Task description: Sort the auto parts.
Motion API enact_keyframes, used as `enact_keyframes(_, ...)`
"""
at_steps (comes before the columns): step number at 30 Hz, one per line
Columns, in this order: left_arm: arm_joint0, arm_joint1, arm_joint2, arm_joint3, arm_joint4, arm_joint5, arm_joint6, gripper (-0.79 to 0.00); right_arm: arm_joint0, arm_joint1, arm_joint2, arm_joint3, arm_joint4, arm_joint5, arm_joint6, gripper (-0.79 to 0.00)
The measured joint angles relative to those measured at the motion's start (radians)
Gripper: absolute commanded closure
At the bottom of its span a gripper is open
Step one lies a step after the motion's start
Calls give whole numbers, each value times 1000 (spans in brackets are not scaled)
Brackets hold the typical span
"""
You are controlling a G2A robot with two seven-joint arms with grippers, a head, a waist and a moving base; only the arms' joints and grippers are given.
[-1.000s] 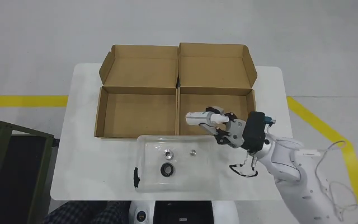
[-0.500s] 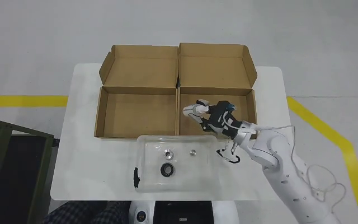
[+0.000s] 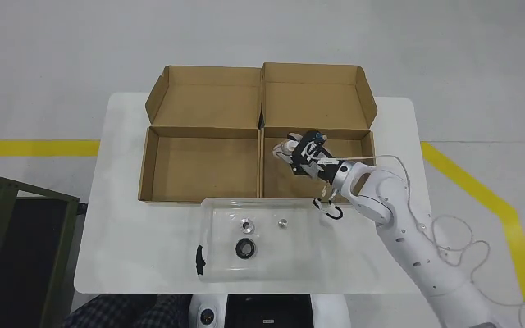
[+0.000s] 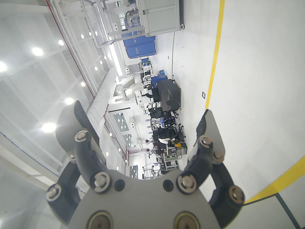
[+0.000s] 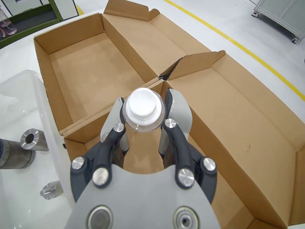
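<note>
- The right tool is narrowed around a small clear bottle with a white cap, one finger on each side of the bottle's shoulder; the cap faces the wrist camera.
- From above, that tool holds the bottle over the right cardboard box, towards its far side and near the wall it shares with the left cardboard box.
- Both boxes stand side by side on the white bench, walls touching, lids folded back away from the robot. The floors of both boxes are bare brown card where they show.
- The left tool is spread wide with nothing between its fingers; it points out at the room, away from the bench.
- A clear tray sits on the bench just on the robot's side of the boxes, straddling the line where they meet.
- In the tray lie a metal sleeve with a bore through it, a small metal piece beside it, and a black ring nearer the robot.
- The right wrist view shows the metal sleeve and the small metal piece apart from each other on the tray's floor.
- A small black part lies at the tray's left edge.
</note>
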Motion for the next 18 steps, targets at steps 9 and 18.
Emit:
enact_keyframes(9,0,0,0,0,0,0,0,-785,95,-31,-74,126,-3,26,27,0)
enact_keyframes(18,0,0,0,0,0,0,0,-785,140,-51,-112,188,10,20,62,-351)
